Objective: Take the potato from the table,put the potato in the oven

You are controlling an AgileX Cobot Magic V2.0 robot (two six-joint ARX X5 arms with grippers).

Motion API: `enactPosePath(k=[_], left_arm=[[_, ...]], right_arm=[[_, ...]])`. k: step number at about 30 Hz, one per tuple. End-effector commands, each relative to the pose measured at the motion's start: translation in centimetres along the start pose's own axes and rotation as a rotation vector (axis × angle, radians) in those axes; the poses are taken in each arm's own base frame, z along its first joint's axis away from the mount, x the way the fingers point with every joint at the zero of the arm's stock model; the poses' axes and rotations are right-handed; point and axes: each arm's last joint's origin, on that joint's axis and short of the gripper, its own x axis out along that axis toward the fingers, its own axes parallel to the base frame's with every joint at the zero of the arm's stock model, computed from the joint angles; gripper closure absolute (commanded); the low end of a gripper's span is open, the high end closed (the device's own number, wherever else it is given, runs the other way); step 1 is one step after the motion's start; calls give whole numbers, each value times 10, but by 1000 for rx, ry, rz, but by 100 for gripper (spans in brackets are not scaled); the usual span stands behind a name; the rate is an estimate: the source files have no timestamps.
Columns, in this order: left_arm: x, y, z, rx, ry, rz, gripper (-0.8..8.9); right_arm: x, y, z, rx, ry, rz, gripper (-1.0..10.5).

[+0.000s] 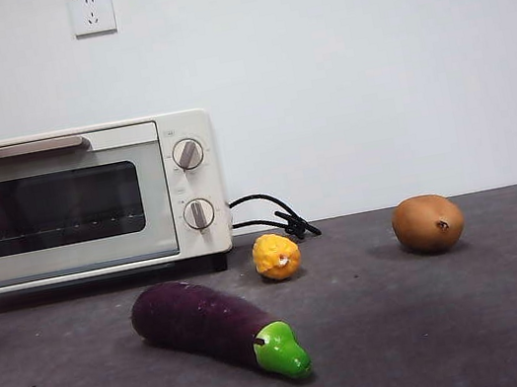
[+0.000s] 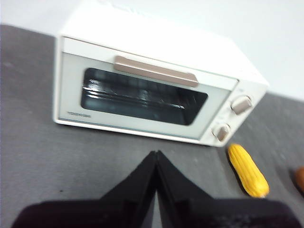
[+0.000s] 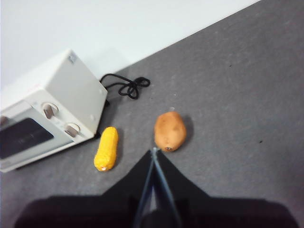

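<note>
Two closed, empty grippers hang above a dark grey bench holding a toaster oven and three vegetables.

The right gripper [image 3: 154, 151] has its black jaws pressed together, holding nothing, above the bench [image 3: 237, 95] with its tip near the potato [image 3: 170, 131]. The brown potato lies on the bench, well apart from the oven [image 3: 52, 109], dark spot toward the gripper. A yellow corn cob [image 3: 106, 148] lies between potato and oven. The left gripper [image 2: 156, 153] is likewise shut and empty, facing the cream oven's closed glass door [image 2: 142, 97]. From the front, a purple eggplant [image 1: 212, 327] lies nearest the camera, and a black cord [image 1: 273, 216] trails beside the oven.
</note>
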Motion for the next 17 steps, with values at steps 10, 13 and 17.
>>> enactPosePath(k=[10, 13, 17], left_arm=[[72, -24, 92, 78, 182, -176, 819], [94, -26, 107, 53, 238, -196, 819], [125, -25, 116, 27, 317, -219, 819]], right_arm=[[23, 27, 69, -140, 193, 126, 950], [29, 31, 79, -163, 206, 170, 950], [34, 34, 88, -153, 237, 203, 949]])
